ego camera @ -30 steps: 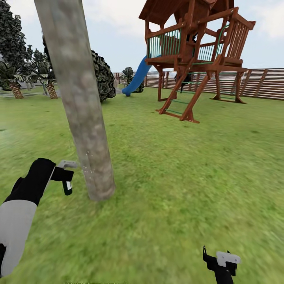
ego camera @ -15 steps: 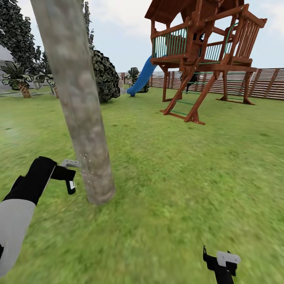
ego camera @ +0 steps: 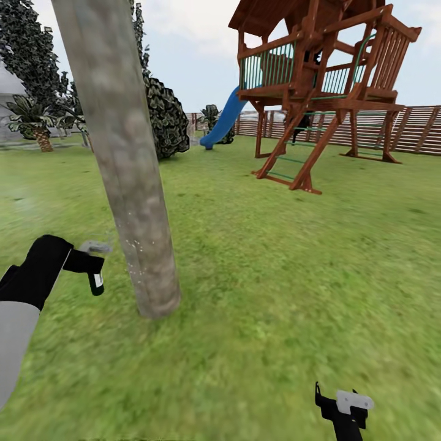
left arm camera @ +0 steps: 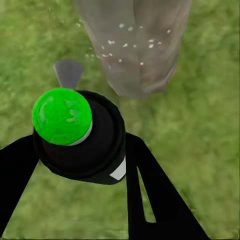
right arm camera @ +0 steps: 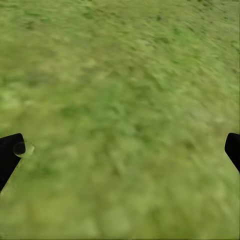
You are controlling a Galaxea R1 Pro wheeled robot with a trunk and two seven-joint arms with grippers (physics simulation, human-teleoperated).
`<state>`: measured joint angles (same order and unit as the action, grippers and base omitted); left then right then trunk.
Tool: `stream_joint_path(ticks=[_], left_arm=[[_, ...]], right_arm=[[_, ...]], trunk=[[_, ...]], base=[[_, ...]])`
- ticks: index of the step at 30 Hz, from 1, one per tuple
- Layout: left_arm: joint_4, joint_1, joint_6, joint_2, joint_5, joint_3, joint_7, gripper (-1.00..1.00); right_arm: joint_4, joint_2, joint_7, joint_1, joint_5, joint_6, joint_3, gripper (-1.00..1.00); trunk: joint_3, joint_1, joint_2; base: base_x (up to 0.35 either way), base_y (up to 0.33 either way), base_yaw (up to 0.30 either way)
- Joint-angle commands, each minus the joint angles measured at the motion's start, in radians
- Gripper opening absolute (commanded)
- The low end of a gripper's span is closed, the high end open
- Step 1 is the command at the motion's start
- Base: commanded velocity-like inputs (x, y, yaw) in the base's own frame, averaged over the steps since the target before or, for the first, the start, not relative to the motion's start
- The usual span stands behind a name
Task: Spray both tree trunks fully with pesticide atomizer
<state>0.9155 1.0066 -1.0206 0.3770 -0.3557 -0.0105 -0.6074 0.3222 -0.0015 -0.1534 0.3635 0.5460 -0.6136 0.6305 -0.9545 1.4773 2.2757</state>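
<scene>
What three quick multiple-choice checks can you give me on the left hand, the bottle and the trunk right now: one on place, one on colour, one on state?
1. Where is the tree trunk relative to the left gripper?
A. To its right
B. Behind the playhouse
C. Beside the right gripper

2. What colour is the cap of the bottle?
A. Red
B. Bright green
C. White

3. What state is the left gripper in?
A. Open over bare grass
B. Shut on the bottle
C. Open, bottle on the ground

Answers: 1 A, the head view shows the trunk just right of it. 2 B, the left wrist view shows a green top. 3 B, black fingers clamp the bottle's sides.
</scene>
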Motion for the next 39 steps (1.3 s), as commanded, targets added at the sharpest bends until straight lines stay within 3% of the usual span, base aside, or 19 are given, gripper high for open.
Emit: stream_joint_path(ticks=[1,10,20,31,39], left_arm=[[0.002,-0.017,0.001,-0.001,-0.001,0.001,-0.001,-1.0],[0.015,-0.022,-0.001,-0.003,0.0,0.004,0.0,-1.0],[0.019,-0.021,-0.002,-0.004,0.002,0.006,0.0,-1.0],[0.02,-0.017,-0.003,-0.005,0.004,0.006,-0.002,-1.0],[0.03,-0.019,-0.003,-0.009,0.003,0.003,-0.002,-1.0]], right_arm=[[0.0,0.0,0.0,0.0,0.0,0.0,0.0,1.0],[0.0,0.0,0.0,0.0,0.001,0.0,0.0,1.0],[0.0,0.0,0.0,0.0,0.002,0.0,0.0,1.0],[0.0,0.0,0.0,0.0,0.002,0.0,-0.001,1.0],[0.0,0.0,0.0,0.0,0.0,0.0,0.0,1.0]], trunk=[[0.0,0.0,0.0],[0.0,0.0,0.0],[0.0,0.0,0.0],[0.0,0.0,0.0],[0.0,0.0,0.0]], base=[[0.038,-0.047,0.273],[0.071,-0.247,0.079],[-0.142,-0.254,0.003],[-0.002,-0.275,0.25],[0.156,-0.244,0.029]])
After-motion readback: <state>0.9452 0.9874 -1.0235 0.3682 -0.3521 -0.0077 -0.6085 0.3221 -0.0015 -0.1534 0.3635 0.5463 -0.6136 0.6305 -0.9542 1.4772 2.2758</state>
